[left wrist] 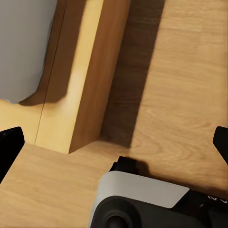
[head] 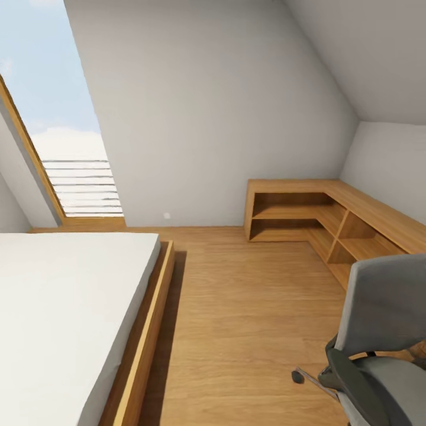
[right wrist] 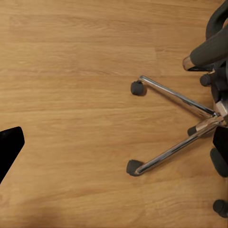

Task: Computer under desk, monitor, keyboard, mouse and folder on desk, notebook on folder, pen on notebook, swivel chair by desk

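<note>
An attic bedroom is seen from the head view. The swivel chair [head: 384, 337] is found at the lower right of that view, on the wooden floor [head: 248, 307], with its grey backrest upright, one black armrest curving in front and a chrome leg ending in a castor reaching out toward the middle of the floor. A bed [head: 65, 319] with a white mattress on a low wooden frame is seen at the lower left, well apart from the chair. A low L-shaped wooden shelf unit [head: 307, 213] is set into the far right corner under the sloping ceiling. A slanted window [head: 53, 118] with sky and horizontal slats is seen at the far left.

In the right wrist view the chair's chrome star base [right wrist: 190, 123] is seen from above: two bright legs spread out over the floor, each ended by a dark castor, with black frame parts beside them. The right gripper [right wrist: 114, 142] is held above the floor with its dark fingertips [right wrist: 9, 147] spread wide at the picture's two edges, and nothing is held between them.

In the left wrist view the corner of the bed frame [left wrist: 90, 85] and the grey-white mattress edge are seen below. The left gripper [left wrist: 114, 147] is likewise spread wide, with nothing gripped. No brand, label or legible writing is made out anywhere.
</note>
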You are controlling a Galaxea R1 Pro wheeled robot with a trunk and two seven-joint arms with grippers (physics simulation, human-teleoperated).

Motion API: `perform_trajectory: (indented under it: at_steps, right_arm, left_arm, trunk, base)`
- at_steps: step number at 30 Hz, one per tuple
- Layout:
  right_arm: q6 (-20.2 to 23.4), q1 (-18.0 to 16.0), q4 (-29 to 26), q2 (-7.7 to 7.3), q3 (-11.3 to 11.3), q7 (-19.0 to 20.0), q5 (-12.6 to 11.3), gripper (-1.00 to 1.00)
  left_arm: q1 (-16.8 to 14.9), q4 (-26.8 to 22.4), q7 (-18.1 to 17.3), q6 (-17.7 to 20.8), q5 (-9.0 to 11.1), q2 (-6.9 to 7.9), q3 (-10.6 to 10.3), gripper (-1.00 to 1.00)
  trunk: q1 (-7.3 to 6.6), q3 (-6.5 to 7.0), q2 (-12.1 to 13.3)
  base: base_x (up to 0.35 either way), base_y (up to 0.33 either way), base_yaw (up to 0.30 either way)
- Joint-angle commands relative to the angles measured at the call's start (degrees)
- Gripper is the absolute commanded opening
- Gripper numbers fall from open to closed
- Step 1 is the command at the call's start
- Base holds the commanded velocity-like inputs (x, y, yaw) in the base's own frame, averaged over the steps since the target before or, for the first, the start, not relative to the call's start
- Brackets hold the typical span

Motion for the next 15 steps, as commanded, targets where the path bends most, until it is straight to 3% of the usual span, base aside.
perform_trajectory:
  at_steps: [1, 15]
  right_arm:
    - [-0.1, 0.0, 0.0, -0.01, 0.5, -0.3, -0.3, 1.00]
    - [-0.1, 0.0, 0.0, 0.06, 0.5, -0.3, -0.3, 1.00]
  left_arm:
    - [0.0, -0.1, 0.3, -0.2, 0.4, 0.01, -0.5, 1.00]
    - [0.0, 0.0, 0.3, -0.2, 0.4, 0.01, -0.5, 1.00]
  trunk:
    - [0.01, -0.06, 0.0]
    - [0.01, -0.06, 0.0]
  base:
    - [0.010, -0.008, -0.001]
    - [0.141, -0.002, 0.000]
